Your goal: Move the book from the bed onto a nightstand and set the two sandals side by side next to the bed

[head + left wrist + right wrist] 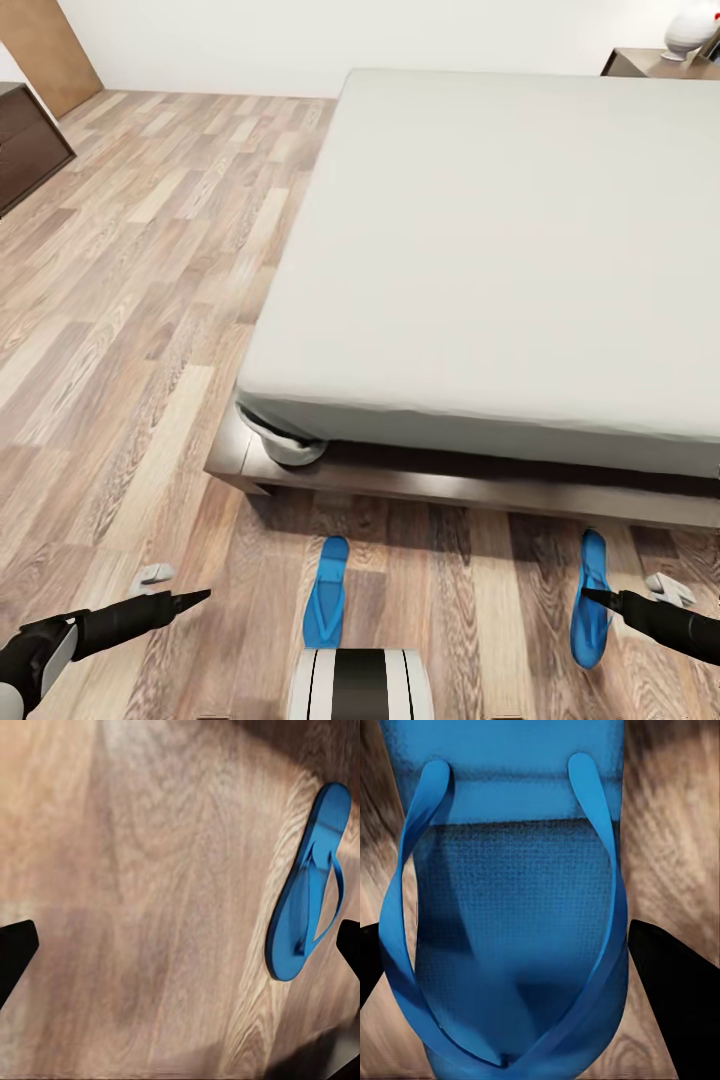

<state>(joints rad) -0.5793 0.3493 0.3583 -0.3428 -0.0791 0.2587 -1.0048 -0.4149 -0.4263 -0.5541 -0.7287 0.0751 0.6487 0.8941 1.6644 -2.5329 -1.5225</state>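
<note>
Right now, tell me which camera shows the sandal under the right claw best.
The right wrist view: that sandal spans the frame, straps and sole clear, between the open right claw. The head view shows it small on the floor, with the claw tip over it. The left wrist view shows the other sandal.

Black tapering left gripper (195, 598) and right gripper (592, 596), grey-white cuff on left arm (45, 650), white trunk (360, 685) striped black.

– What sort of place is it?
– A home bedroom: a large low bed (500, 260), a nightstand (655, 62) with a lamp (692, 25), wood-plank floor (130, 300), white walls.
</note>
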